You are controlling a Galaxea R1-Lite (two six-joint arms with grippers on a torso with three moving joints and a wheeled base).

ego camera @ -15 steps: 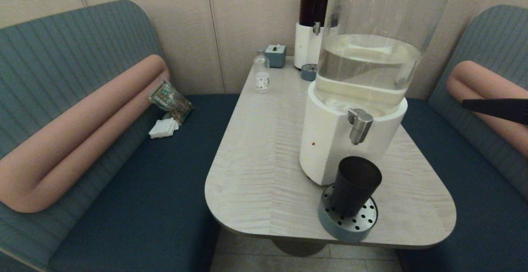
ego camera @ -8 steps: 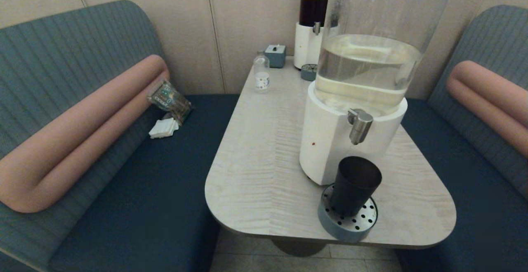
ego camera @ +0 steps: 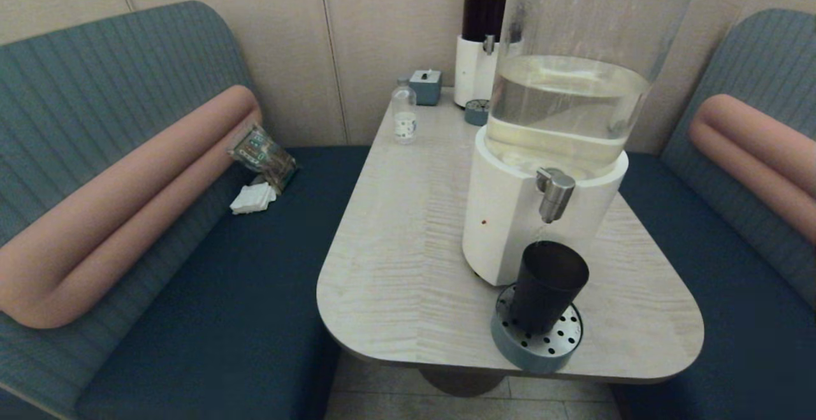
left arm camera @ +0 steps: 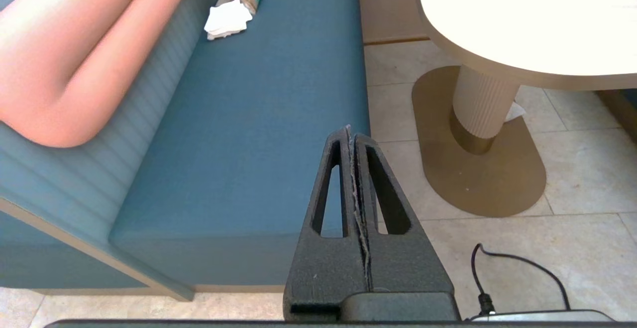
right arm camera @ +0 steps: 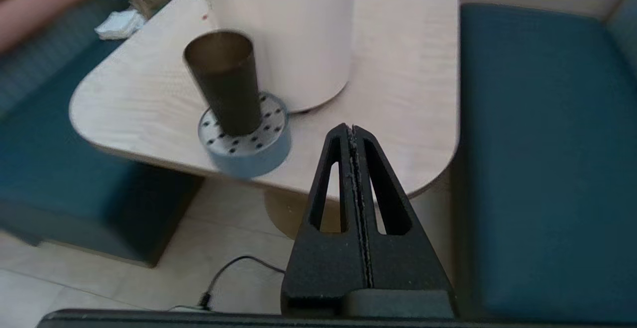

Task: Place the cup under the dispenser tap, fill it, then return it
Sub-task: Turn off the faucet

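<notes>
Head view: pale wood-grain table with rounded corners (ego camera: 408, 241) between two blue-green benches, neither arm anywhere in sight. Biggest on it, big clear-tank dispenser on a white base (ego camera: 510, 216), roughly half full of pale liquid. Projecting from the base front, short brushed-steel dispenser tap (ego camera: 556, 194), spout pointing down. Directly below, small dark tapered plastic cup (ego camera: 547, 286), upright on a round blue-grey drip tray with perforated steel top (ego camera: 539, 347), near the table's front edge. Thin pale streak apparently running from spout to cup mouth, so probably filling; level inside the cup impossible to read. Farther back, second dispenser with dark liquid (ego camera: 483, 31) and small clear bottle with white label (ego camera: 404, 114), both well apart from the work.

Judged progress: placement done, filling likely under way; closing the tap, if it needs closing, and returning the cup not yet done.

Right wrist view: right gripper (right arm camera: 352, 130) empty, fingers pressed together, low beside the table's edge, near the cup but not touching. Left wrist view: left gripper (left arm camera: 350, 130) likewise pressed together and empty, parked over the left bench edge and floor.
</notes>
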